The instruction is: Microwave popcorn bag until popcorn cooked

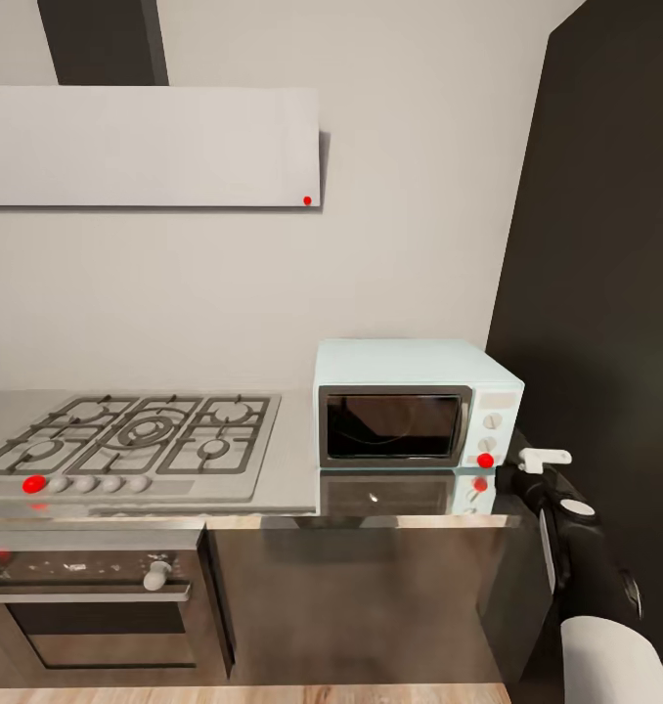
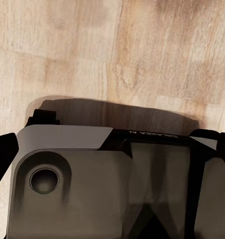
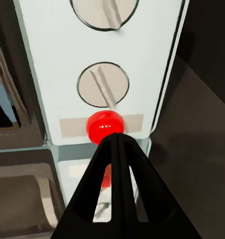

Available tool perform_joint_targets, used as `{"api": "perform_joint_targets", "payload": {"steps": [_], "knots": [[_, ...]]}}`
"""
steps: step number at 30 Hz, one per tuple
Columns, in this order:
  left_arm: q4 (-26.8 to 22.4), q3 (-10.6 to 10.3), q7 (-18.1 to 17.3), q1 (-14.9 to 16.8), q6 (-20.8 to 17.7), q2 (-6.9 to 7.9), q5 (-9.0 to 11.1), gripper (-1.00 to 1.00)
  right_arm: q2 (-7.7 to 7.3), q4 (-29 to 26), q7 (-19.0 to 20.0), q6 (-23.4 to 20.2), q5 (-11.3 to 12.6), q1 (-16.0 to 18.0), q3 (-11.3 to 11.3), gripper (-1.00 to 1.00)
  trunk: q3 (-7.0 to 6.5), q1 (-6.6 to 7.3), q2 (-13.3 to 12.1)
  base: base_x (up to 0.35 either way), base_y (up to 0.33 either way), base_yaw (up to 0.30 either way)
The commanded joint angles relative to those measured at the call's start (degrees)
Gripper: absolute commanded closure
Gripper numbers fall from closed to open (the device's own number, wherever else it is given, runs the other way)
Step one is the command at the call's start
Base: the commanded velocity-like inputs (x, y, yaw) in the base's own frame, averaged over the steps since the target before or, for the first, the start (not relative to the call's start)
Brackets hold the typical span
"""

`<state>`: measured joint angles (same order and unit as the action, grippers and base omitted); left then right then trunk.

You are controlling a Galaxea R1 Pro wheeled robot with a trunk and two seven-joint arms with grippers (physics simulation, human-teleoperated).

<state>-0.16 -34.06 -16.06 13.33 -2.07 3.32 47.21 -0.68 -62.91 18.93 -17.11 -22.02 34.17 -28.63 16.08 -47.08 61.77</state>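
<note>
- The microwave sits at centre right of the head frame on the steel counter, its dark glass door closed; I cannot make out the popcorn bag through the glass or anywhere on the counter.
- The right claw reaches in from the lower right of that frame, just beside the microwave's control panel, level with the red indicator light.
- In the right wrist frame the claw has its 2 fingers pressed together to a single tip, holding nothing; that tip points straight at the red light and appears to touch or nearly touch it, below the lower knob.
- The coming move looks like a short push straight ahead along the claw's axis, and the right arm is clearly the nearer one.
- The left wrist frame looks down on the robot's own dark body over a wooden floor; whether the left claw is open I cannot tell.
</note>
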Motion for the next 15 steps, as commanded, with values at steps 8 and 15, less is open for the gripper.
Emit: {"api": "perform_joint_targets", "payload": {"steps": [8,15], "knots": [[-0.04,-0.39,-0.2,0.03,-0.22,0.02,0.6,-1.0,-0.07,8.52,0.33,13.48,1.88,0.11,-2.8,1.0,0.07,0.0,0.05,0.0,0.0,0.0],[-0.04,-0.39,-0.2,0.03,-0.22,0.02,0.6,-1.0,-0.21,8.74,0.28,13.75,2.14,0.1,-2.96,1.0,0.07,0.0,0.05,0.0,0.0,0.0]]}}
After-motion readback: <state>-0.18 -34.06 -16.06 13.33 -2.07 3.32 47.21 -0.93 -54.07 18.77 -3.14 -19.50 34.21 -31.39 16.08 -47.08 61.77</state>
